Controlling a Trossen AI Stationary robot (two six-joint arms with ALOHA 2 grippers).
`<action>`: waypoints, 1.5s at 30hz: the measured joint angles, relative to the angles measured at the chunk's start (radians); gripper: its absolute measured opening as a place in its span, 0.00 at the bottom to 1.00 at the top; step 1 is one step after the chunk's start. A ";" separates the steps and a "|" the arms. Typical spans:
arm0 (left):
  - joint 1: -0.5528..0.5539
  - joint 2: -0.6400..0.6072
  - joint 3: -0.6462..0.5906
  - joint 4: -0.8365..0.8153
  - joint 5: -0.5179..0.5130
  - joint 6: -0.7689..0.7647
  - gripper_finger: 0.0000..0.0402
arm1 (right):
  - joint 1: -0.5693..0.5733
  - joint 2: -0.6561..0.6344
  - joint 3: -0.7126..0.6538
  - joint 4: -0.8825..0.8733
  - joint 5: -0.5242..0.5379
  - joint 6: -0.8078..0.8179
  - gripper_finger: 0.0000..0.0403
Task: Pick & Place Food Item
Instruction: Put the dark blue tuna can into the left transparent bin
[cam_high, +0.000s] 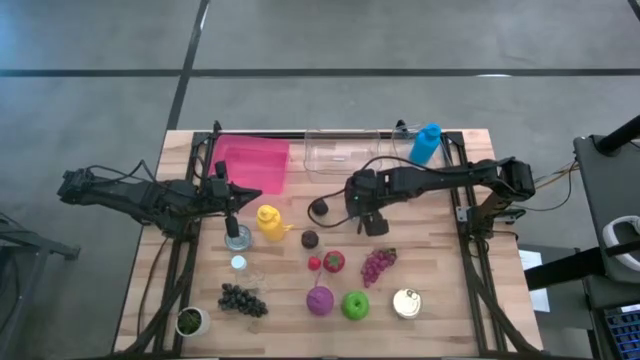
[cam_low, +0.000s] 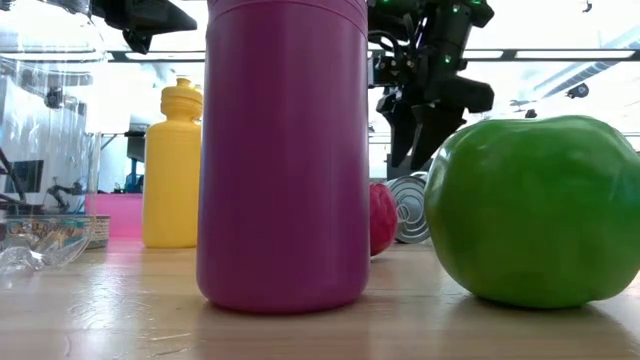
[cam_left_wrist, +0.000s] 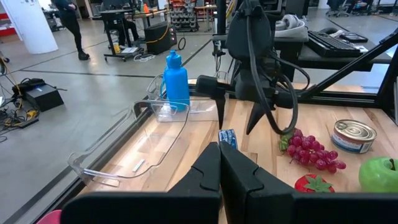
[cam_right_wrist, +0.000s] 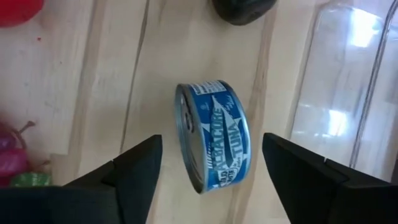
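Right hand (cam_right_wrist: 208, 168) fingers apart, straddling tuna can (cam_right_wrist: 214, 134) lying on its side on tabletop (cam_right_wrist: 161, 56). Advice: descend centred, clamp flat ends. Left hand (cam_left_wrist: 219, 174) fingers together, idle at 9 o'clock.

The table (cam_high: 430, 300) was a light wooden slab of butcher-block planks. Along its far edge lay a pink tray (cam_high: 253, 163), a clear plastic bin (cam_high: 345, 152) and a blue bottle (cam_high: 425, 143). Nearer the middle stood a yellow bottle (cam_high: 269, 221), a small glass jar (cam_high: 238, 238) and a dark round fruit (cam_high: 310, 239) — with a tuna can (cam_right_wrist: 214, 134) resting on its edge on the planks. Toward the front sat a strawberry (cam_high: 334, 261), red grapes (cam_high: 377, 264), dark grapes (cam_high: 242, 299), a purple bottle (cam_high: 319, 299), a green apple (cam_high: 355, 304), a tin can (cam_high: 405, 303) and a small potted plant (cam_high: 190, 321).
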 joint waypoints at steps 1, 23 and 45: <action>0.000 0.000 0.000 0.000 0.000 0.000 0.00 | -0.004 0.000 0.000 0.001 0.000 -0.005 0.70; 0.000 0.000 0.000 0.000 0.000 0.000 0.00 | -0.060 0.000 -0.125 0.152 -0.086 -0.084 0.82; 0.000 0.000 0.000 0.000 0.000 0.000 0.00 | -0.074 0.002 -0.170 0.229 -0.086 -0.118 0.56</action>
